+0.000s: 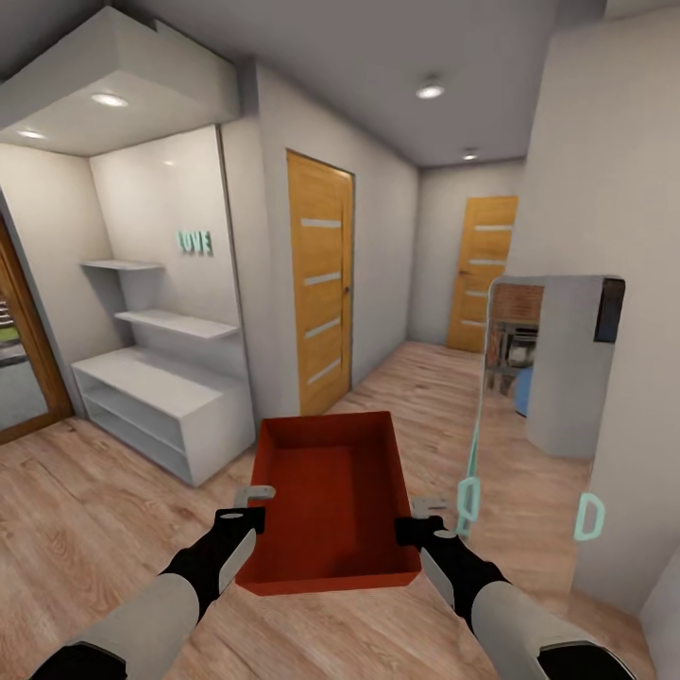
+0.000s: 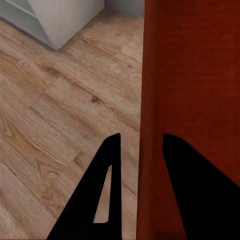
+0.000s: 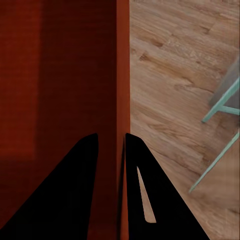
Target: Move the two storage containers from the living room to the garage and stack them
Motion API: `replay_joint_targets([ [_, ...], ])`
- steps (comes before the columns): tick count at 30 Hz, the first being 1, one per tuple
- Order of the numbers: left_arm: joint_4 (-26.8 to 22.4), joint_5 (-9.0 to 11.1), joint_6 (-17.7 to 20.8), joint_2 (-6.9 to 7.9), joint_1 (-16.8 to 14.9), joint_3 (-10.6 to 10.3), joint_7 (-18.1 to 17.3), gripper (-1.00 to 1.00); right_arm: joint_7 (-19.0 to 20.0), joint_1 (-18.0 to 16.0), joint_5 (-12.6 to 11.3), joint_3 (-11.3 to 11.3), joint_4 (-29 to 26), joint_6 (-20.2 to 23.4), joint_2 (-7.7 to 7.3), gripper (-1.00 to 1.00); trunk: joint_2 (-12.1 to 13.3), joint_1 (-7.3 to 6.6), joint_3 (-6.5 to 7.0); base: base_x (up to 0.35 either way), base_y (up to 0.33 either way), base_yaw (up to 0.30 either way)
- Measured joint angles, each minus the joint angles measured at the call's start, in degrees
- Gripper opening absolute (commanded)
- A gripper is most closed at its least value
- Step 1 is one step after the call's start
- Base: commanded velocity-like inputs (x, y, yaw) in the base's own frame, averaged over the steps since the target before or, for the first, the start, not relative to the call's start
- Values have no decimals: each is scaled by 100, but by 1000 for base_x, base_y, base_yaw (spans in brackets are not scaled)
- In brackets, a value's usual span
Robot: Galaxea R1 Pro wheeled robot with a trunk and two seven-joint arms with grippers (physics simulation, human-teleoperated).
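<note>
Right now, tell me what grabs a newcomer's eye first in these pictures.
A red-orange storage container dominates, carried low at centre above the wood plank floor, with the left gripper and right gripper each straddling a side wall. Behind it, an orange wooden door stands beside white shelving with teal "LOVE" letters.

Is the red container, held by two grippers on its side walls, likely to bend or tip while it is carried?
The storage container probably stays stiff: its straight walls look undeformed between left gripper and right gripper. It looks empty, so likely light. With grips on opposite long walls, it might pivot end-down if jolted.
</note>
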Motion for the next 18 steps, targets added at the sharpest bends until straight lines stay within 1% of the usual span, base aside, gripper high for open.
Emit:
replay_joint_targets([
  [18, 0, 2, -12, 0, 0, -2, 0, -100, 2, 0, 1, 1, 0, -11, -2, -100, 0, 0, 0, 308, 138, 0],
])
